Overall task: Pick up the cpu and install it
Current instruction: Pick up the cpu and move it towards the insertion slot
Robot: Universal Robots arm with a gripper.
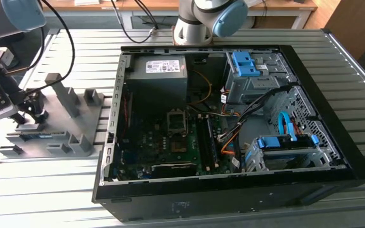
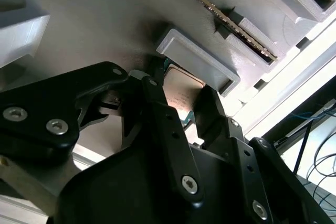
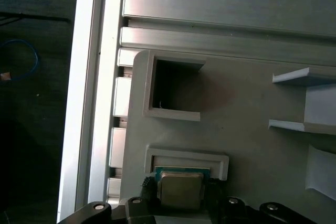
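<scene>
Gripper closing on cpu — flat square, dull silver top, green edge.

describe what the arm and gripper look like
The arm is silver-grey tubing with rounded, pale blue joint caps. A black cable loops down toward its wrist. The gripper is matte black, built of rounded, jointed links fastened with silver screws.
</scene>
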